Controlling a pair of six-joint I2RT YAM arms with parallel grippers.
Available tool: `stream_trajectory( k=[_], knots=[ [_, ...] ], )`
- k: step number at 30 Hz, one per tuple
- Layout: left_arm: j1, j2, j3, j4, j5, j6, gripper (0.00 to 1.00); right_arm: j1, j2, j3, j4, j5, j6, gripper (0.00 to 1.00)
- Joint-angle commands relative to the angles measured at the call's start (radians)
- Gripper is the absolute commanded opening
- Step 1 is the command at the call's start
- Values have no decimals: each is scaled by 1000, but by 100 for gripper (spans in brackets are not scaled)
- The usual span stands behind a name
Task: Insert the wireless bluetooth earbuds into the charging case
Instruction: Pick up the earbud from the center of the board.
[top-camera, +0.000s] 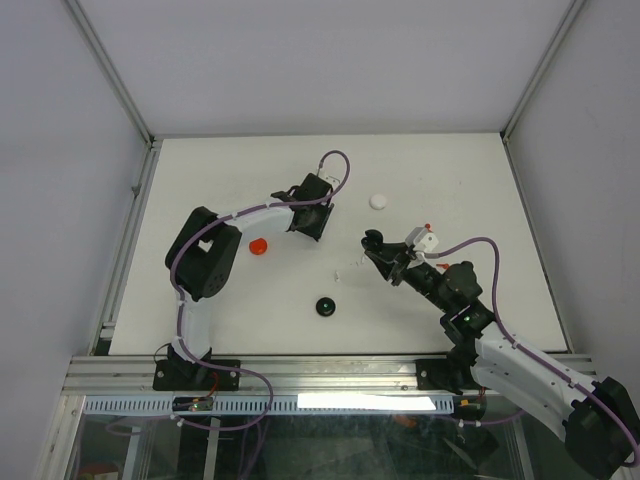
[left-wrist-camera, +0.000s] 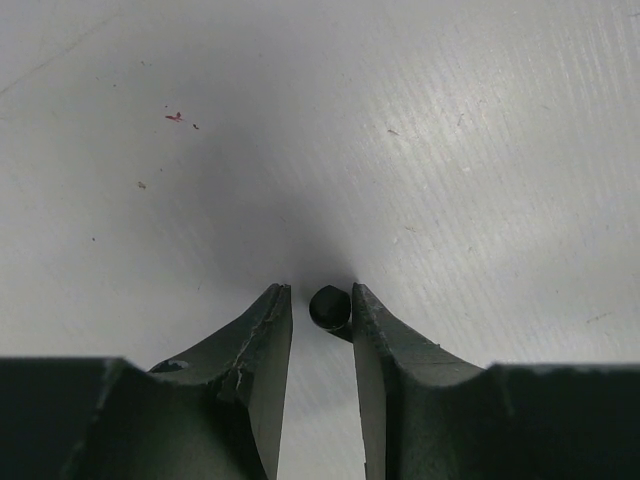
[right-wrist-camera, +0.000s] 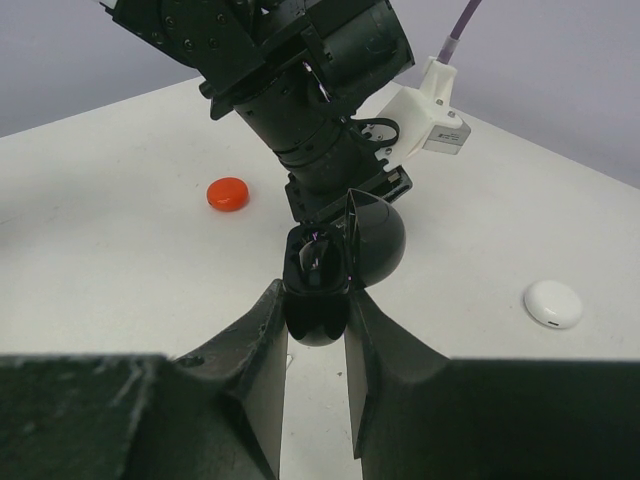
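A black earbud (left-wrist-camera: 330, 307) lies on the table between the fingertips of my left gripper (left-wrist-camera: 320, 292). It touches the right finger, and a narrow gap is left to the other finger, so the jaws are slightly open around it. In the top view my left gripper (top-camera: 318, 228) points down at the table's middle. My right gripper (right-wrist-camera: 315, 300) is shut on the black charging case (right-wrist-camera: 318, 290), whose lid stands open. The case (top-camera: 373, 240) hangs just right of the left gripper.
A red round disc (top-camera: 259, 246) lies left of the left gripper, a white one (top-camera: 378, 201) behind the case, and a black one (top-camera: 325, 306) nearer the bases. A tiny white piece (top-camera: 345, 270) lies between the grippers, too small to identify.
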Motion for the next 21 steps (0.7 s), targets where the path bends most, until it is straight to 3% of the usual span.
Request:
stream_trajectory(
  k=[1, 7, 12, 21],
  knots=[
    [-4, 14, 22, -54, 43, 14, 30, -2, -2, 0, 57, -3, -12, 0],
    [-9, 7, 12, -76, 41, 16, 24, -2, -7, 0, 53, -6, -9, 0],
    [-11, -15, -3, -82, 38, 10, 14, -2, -6, 1, 47, -15, -5, 0],
    [-42, -160, -55, -76, -31, -12, 10, -1, 15, 7, 69, -37, -5, 0]
  ],
)
